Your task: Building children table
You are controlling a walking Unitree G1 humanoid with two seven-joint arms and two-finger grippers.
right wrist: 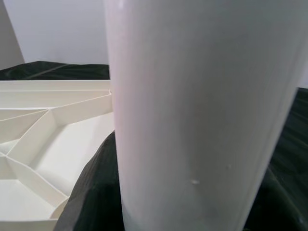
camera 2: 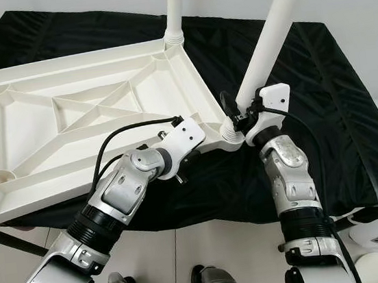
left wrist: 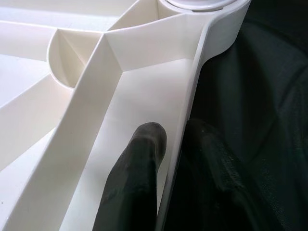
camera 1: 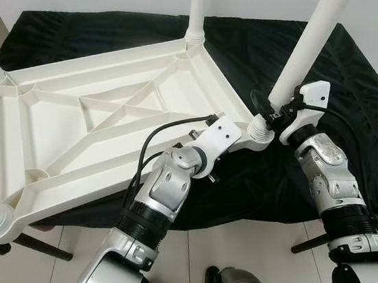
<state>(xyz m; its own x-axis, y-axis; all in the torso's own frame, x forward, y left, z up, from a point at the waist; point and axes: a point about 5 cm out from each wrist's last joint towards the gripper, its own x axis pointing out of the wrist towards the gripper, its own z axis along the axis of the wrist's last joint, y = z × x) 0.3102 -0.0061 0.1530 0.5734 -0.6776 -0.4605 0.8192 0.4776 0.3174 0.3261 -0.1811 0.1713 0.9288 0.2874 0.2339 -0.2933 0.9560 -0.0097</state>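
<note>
The white children's table point(camera 1: 103, 117) lies upside down on a black cloth point(camera 1: 350, 101), ribbed underside up. The left pincer point(left wrist: 168, 144) pinches its near rim, one finger point(left wrist: 139, 163) inside, one outside. The right pincer point(camera 1: 271, 107) clasps the near-right leg point(camera 1: 313, 29) just above its socket.

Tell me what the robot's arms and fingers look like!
Both arms are shiny silver metal with black ribbed rings at the joints. Each wrist ends in a white plastic block, and thin black cables loop along it. The left gripper has long, rounded, matte black fingers. The right gripper is black too.
</note>
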